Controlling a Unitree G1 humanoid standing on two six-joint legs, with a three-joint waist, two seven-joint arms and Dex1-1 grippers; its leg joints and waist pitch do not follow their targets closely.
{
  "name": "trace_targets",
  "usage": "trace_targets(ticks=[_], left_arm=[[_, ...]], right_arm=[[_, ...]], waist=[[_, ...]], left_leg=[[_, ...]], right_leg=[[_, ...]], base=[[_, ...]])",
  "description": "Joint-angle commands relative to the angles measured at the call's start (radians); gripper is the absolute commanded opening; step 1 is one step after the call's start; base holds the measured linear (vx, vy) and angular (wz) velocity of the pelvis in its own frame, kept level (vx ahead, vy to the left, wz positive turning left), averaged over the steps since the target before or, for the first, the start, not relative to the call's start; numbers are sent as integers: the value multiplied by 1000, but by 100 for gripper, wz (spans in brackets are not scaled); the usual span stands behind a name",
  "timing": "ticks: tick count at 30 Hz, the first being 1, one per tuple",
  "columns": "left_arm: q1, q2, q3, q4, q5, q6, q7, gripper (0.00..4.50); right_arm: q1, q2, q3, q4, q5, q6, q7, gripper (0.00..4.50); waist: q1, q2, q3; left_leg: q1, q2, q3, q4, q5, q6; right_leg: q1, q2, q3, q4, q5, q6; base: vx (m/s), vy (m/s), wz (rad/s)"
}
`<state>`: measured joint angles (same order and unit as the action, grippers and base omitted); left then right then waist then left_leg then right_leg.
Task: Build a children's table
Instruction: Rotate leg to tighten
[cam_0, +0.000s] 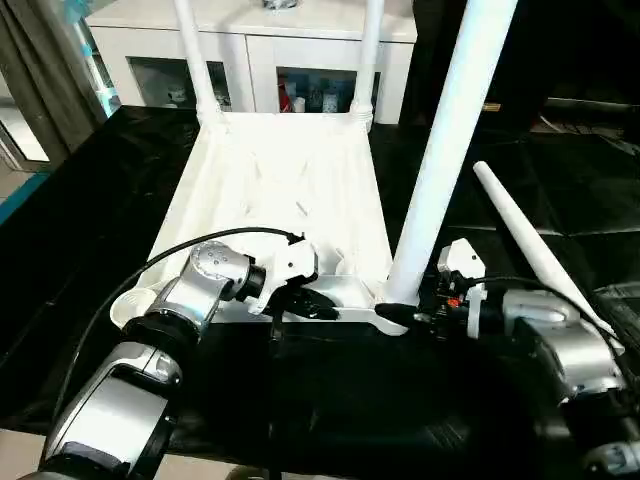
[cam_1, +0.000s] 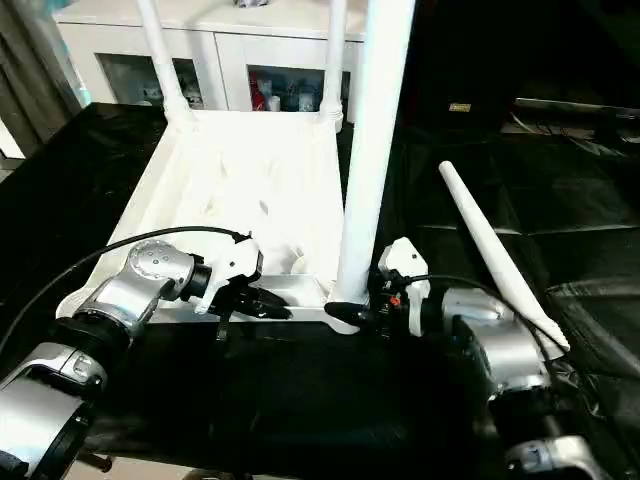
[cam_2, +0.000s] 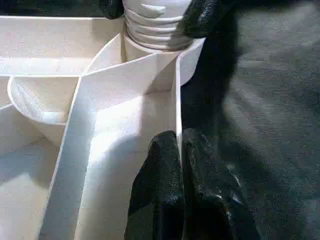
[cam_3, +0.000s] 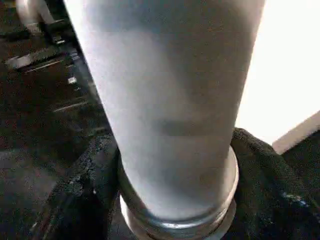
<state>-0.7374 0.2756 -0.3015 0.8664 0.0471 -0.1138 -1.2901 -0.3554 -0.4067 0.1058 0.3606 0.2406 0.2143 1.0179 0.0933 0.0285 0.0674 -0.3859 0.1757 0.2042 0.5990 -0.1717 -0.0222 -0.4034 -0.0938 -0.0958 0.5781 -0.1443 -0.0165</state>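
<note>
children's table (cam_0: 280, 190), upside down on the glossy black surface (cam_0: 80, 230), shows a ribbed white plastic underside whose near rim the left end effector (cam_0: 322, 303) pinches, while the right end effector (cam_0: 398, 314) clasps the smooth tube leg (cam_0: 450, 140) upright in the corner socket.

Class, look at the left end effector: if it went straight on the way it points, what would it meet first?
Probably the threaded base of the upright leg in the corner socket, judging by the left end effector's own view; depth is unclear.
</note>
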Motion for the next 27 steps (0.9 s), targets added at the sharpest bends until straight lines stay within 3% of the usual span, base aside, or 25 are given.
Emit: trace_targets(ticks=[1,2,4,5,7,8,9,10,13,15,17,20,27], left_arm=[[-27,-39,18,6,3,-14,78,0],[-47,-60,22,34,27,4,171,0],[-58,-75,28,50,33,9,218,0],[-82,-119,41,75,32,30,296,0],[-94,-142,44,87,36,41,339,0],[-102,-156,44,95,39,48,365,0],[-112,-178,43,103,43,57,400,0],[-121,-199,44,111,47,67,434,0],[-137,-246,44,126,53,79,480,0],[-143,-263,42,136,56,70,483,0],[-146,-264,44,139,54,65,475,0],[-144,-245,43,142,54,55,453,0],[-101,-138,36,79,20,-11,224,0]], right_arm=[[-12,37,1,56,-48,1,-121,275],[-32,72,-14,114,-86,-5,-240,275],[-47,95,-30,147,-96,-4,-308,274],[-86,153,-74,217,-97,5,-459,274],[-108,183,-98,250,-88,12,-527,274],[-122,202,-112,269,-80,16,-568,274],[-140,225,-124,295,-82,11,-627,274],[-156,245,-128,316,-86,6,-665,274],[-189,294,-116,359,-113,-26,-726,274],[-201,316,-93,369,-130,-65,-701,274],[-197,320,-81,354,-124,-97,-646,330],[-188,303,-77,331,-105,-119,-587,360],[-99,115,-17,147,-45,-93,-204,360]], waist=[[-4,-11,-78],[-11,-10,-75],[-22,-13,-72],[-31,-8,-70],[-46,-8,-70],[-55,-8,-70],[-57,-2,-69],[-65,-3,-72],[-71,-2,-71],[-68,-2,-74],[-66,0,-76],[-63,-1,-77],[-42,-5,-83]], left_leg=[[28,64,-34,-76,-293,19],[33,61,-36,-77,-320,5],[31,56,-42,-77,-350,-11],[34,55,-44,-77,-374,-17],[32,52,-50,-76,-395,-22],[29,51,-53,-77,-405,-18],[32,51,-53,-76,-413,-18],[37,49,-53,-73,-428,-17],[36,47,-51,-73,-434,-4],[34,48,-49,-76,-416,7],[32,51,-47,-78,-403,18],[33,51,-43,-77,-393,26],[23,56,-36,-74,-294,77]], right_leg=[[41,-77,50,-75,-393,-189],[37,-78,48,-81,-426,-187],[42,-80,41,-88,-505,-159],[37,-79,39,-96,-540,-144],[40,-79,33,-101,-570,-125],[42,-78,29,-105,-577,-117],[39,-77,29,-107,-579,-114],[35,-76,26,-110,-576,-118],[36,-74,23,-116,-563,-118],[39,-74,26,-114,-518,-128],[41,-72,30,-105,-459,-151],[42,-73,35,-100,-423,-174],[56,-71,39,-84,-317,-206]], base=[[0,0,0],[0,0,0],[0,0,0],[0,0,0],[0,0,0],[0,0,0],[0,0,0],[0,0,0],[0,0,0],[0,0,0],[0,0,0],[0,0,0],[0,0,0]])
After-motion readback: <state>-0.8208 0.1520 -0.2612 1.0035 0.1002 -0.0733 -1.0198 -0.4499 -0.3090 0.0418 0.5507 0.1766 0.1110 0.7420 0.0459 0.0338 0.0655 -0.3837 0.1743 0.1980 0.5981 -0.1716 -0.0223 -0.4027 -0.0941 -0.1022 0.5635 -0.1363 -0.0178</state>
